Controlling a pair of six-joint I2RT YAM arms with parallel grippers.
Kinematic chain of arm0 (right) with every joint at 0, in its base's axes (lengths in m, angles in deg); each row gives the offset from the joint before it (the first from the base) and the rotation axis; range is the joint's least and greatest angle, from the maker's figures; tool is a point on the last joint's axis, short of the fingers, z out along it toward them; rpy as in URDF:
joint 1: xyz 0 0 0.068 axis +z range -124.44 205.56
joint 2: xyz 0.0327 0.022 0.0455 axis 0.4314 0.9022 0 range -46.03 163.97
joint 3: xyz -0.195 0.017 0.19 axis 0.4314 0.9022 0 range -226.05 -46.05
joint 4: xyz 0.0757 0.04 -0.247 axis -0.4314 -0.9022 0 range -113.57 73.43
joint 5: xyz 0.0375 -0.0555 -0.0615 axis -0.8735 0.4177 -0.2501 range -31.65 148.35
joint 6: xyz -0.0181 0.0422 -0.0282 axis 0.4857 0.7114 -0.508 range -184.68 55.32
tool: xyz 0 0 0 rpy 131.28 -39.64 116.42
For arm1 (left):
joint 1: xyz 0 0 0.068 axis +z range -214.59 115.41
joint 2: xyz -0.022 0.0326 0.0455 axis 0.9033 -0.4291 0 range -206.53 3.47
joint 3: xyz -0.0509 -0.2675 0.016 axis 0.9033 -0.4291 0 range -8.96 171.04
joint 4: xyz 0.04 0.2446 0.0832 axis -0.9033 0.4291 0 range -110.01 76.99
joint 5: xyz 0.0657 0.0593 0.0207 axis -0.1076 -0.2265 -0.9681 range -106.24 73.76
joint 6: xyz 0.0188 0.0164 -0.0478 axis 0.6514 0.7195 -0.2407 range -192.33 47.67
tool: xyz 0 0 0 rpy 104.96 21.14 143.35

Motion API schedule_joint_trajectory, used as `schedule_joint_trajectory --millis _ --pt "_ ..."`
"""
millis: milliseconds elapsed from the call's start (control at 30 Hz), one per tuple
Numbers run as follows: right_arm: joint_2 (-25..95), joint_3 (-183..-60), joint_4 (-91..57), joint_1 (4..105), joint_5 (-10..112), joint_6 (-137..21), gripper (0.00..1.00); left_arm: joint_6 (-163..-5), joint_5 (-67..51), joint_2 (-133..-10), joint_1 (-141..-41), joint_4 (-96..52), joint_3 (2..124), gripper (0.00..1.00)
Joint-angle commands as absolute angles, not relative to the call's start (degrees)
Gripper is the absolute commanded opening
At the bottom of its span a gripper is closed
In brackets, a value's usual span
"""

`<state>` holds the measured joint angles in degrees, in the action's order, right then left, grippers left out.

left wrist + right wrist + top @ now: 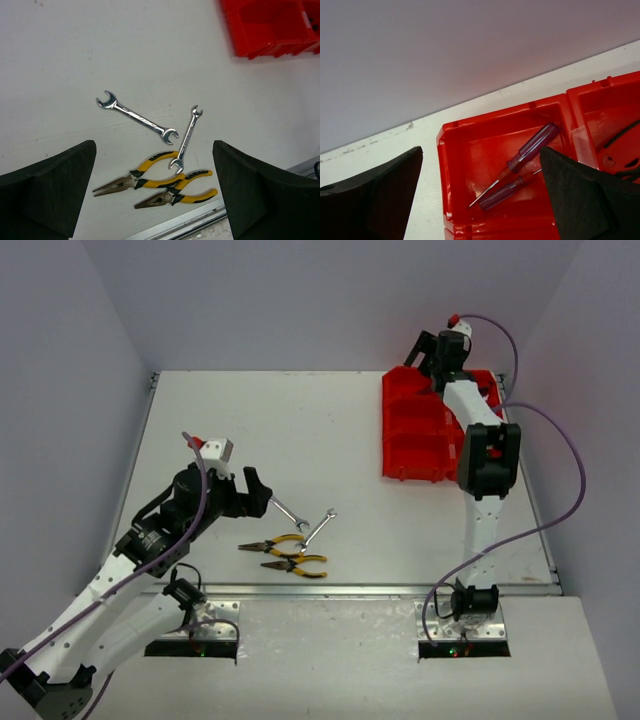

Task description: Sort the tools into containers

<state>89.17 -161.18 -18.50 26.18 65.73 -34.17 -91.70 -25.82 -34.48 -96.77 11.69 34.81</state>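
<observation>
Two silver wrenches (288, 511) (320, 528) and two yellow-handled pliers (272, 545) (295, 566) lie on the white table near its front edge. My left gripper (258, 492) hovers just left of them, open and empty. In the left wrist view the wrenches (137, 118) (186, 139) and pliers (145, 177) (177, 196) lie between its spread jaws (154, 144). The red tray of bins (415, 430) stands at the back right. My right gripper (425, 355) is open and empty over its far-left bin (451, 165), which holds two thin screwdrivers (532, 145) (502, 194).
The neighbouring bin (600, 100) holds a partly hidden dark item. The grey back wall rises close behind the tray. A metal strip (200, 220) runs along the table's front edge just below the pliers.
</observation>
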Motion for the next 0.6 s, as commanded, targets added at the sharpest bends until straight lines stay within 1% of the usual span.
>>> schedule_joint_trajectory --millis 0,33,67,133,167,200,267,333,433,500,567 --pt "76.07 -162.42 -20.20 26.61 64.33 -35.57 0.99 -92.36 -27.20 -34.22 -97.11 8.90 34.90 1.00" --pt "73.71 -160.51 -20.84 26.78 59.58 -35.50 0.99 -92.46 -27.39 -35.07 -97.11 8.90 34.81 1.00" --pt "66.44 -156.19 -20.02 26.86 54.25 -34.57 0.99 -93.10 -28.05 -36.33 -97.04 9.55 35.09 1.00" --pt "58.80 -148.66 -17.61 27.03 48.89 -32.97 0.99 -94.03 -29.94 -37.85 -97.02 10.40 35.54 1.00" --pt "55.68 -142.62 -17.09 27.32 45.72 -32.10 0.99 -94.47 -30.73 -38.89 -97.09 10.82 35.94 1.00" --pt "53.06 -139.44 -18.45 27.73 43.93 -30.91 0.99 -95.62 -31.57 -39.61 -97.04 11.91 36.43 1.00" --pt "46.97 -135.36 -23.44 30.47 44.97 -31.94 0.99 -98.50 -36.49 -40.25 -97.02 14.59 37.55 1.00" --pt "44.58 -132.51 -29.01 37.11 48.03 -38.07 0.99 -101.68 -43.03 -39.61 -97.02 17.39 38.72 1.00" --pt "47.01 -135.12 -41.14 45.98 53.03 -44.79 0.99 -108.02 -52.65 -36.00 -97.02 22.92 40.05 1.00" --pt "48.54 -134.55 -42.54 51.05 56.14 -48.05 0.99 -109.66 -56.39 -32.65 -97.02 24.10 40.34 1.00" --pt "50.12 -132.82 -42.57 55.31 56.30 -49.72 0.99 -109.20 -56.06 -27.94 -97.02 23.49 39.75 1.00"
